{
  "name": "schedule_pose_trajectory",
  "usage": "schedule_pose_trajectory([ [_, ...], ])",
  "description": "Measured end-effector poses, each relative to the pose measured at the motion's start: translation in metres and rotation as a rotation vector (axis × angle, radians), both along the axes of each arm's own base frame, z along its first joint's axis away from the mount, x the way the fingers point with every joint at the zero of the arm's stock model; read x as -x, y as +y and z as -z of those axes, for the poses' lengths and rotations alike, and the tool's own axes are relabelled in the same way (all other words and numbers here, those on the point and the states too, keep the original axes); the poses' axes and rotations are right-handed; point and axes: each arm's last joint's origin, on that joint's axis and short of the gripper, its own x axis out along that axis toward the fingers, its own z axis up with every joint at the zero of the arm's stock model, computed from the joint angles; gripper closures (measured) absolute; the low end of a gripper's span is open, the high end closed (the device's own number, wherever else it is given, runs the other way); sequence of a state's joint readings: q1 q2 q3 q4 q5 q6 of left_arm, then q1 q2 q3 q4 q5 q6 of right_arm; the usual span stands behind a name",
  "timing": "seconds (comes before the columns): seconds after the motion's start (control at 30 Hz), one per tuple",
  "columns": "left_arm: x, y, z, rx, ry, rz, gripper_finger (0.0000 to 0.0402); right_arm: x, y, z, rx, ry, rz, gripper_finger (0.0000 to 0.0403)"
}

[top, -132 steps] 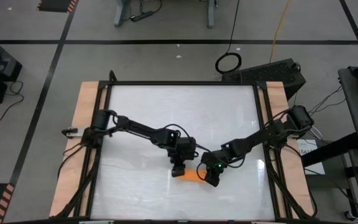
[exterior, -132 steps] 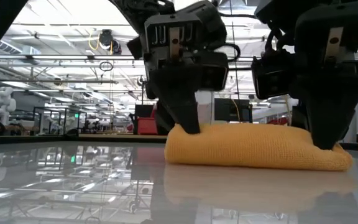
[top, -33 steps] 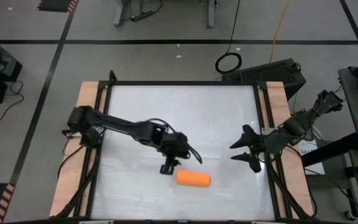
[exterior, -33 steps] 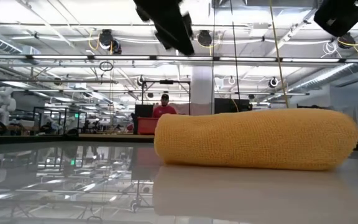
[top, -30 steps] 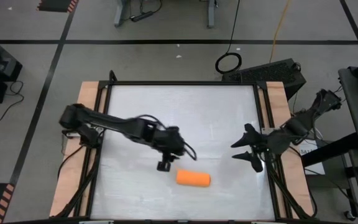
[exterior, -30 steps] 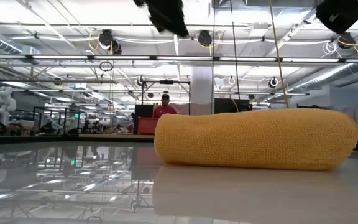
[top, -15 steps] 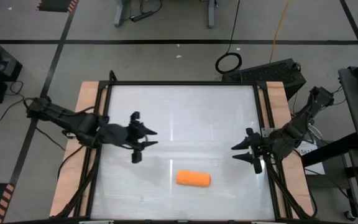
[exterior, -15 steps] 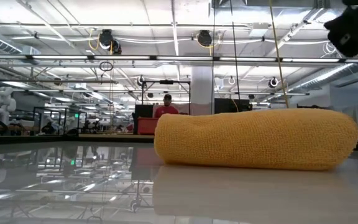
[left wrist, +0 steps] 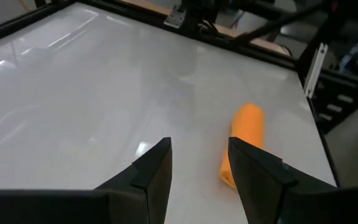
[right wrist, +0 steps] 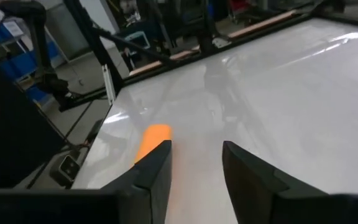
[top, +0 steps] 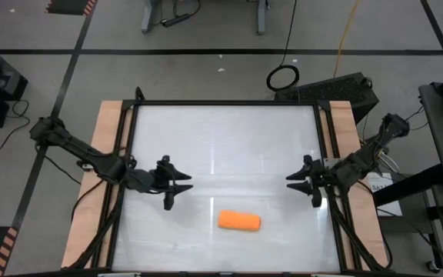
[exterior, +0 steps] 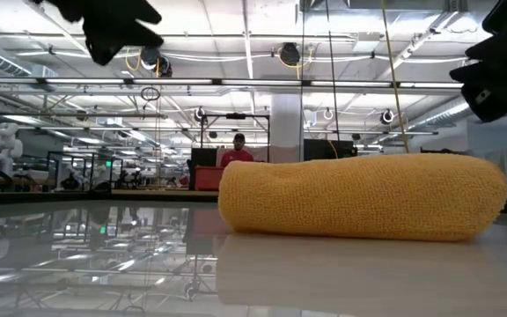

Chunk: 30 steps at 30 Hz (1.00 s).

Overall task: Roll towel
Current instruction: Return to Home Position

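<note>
The orange towel (top: pixel 239 221) lies rolled into a short cylinder on the white table, near the front edge, its long side resting on the surface. It lies right of centre in the low view (exterior: pixel 363 199) and shows in both wrist views (left wrist: pixel 243 142) (right wrist: pixel 150 139). My left gripper (top: pixel 177 186) is open and empty, raised at the table's left, well to the left of the roll. My right gripper (top: pixel 297 183) is open and empty, raised at the table's right side.
The white tabletop (top: pixel 229 138) lies inside a black frame with wooden side strips (top: pixel 106 131). A black cable loop (top: pixel 283 77) and a dark box (top: pixel 337 88) sit on the floor beyond the far edge. A person in red (exterior: pixel 234 154) stands far behind the table.
My left gripper has drawn away from the rolled towel toward the table's left edge, its arm folding back. My right gripper has risen and drawn well away from the roll toward the right edge. The towel roll has stayed where it was.
</note>
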<state>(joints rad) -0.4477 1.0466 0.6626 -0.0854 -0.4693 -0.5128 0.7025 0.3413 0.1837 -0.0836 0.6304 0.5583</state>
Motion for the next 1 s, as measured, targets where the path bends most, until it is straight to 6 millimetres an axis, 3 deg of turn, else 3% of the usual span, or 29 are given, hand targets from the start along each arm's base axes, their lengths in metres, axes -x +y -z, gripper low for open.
schedule_pose_trajectory([
  [0.43, 0.013, 0.009, 0.056, 0.051, -0.122, -0.086, 0.0240, 0.021, -0.030, 0.014, 0.097, -0.006, 0.106, 0.0285],
  [1.0, 0.043, 0.025, 0.103, 0.116, -0.240, -0.144, 0.0240, 0.018, -0.043, 0.016, 0.236, 0.039, 0.252, 0.0285],
])
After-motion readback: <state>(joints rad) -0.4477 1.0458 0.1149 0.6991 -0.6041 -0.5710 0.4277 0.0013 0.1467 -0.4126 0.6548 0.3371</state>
